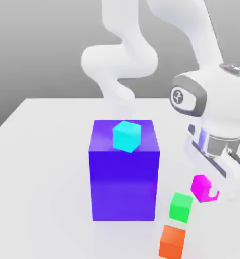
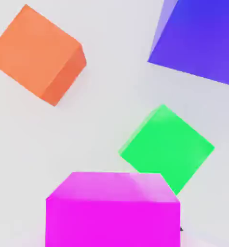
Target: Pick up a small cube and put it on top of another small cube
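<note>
You have four small cubes and one big block on the white table (image 1: 36, 167). The gripper (image 1: 210, 192) is closed on the magenta cube (image 1: 200, 187), holding it off the table, just above and beside the green cube (image 1: 181, 206). The orange cube (image 1: 172, 241) sits near the green one, apart from it. The cyan cube (image 1: 127, 136) rests on top of the big blue-violet block (image 1: 124, 182).
</note>
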Tool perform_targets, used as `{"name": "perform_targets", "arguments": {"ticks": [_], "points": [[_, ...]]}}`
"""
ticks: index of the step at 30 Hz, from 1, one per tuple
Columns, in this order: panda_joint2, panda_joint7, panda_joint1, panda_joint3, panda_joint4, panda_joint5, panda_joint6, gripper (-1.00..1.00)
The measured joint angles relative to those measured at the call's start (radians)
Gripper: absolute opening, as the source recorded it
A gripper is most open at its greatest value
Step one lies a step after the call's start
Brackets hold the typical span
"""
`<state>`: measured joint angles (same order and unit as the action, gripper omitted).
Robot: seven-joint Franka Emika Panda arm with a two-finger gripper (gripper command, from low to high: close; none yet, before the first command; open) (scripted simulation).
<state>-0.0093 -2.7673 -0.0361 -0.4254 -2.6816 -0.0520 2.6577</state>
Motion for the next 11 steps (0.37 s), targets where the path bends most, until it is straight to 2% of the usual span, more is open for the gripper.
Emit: {"name": "perform_targets", "arguments": {"ticks": [1,3,6,7,8,11], "points": [[-0.038,0.003,-0.002,0.007,-0.032,0.059,0.004,-1.0],[-0.031,-0.018,0.005,0.01,-0.06,0.081,0.046,-1.0],[0.066,-0.099,0.004,0.036,-0.063,-0.018,0.14,-1.0],[0.101,-0.114,-0.065,0.109,-0.062,-0.039,0.174,-1.0],[0.132,-0.122,-0.131,0.176,-0.06,-0.049,0.204,1.0],[0.132,-0.122,-0.131,0.176,-0.06,-0.049,0.204,1.0]]}}
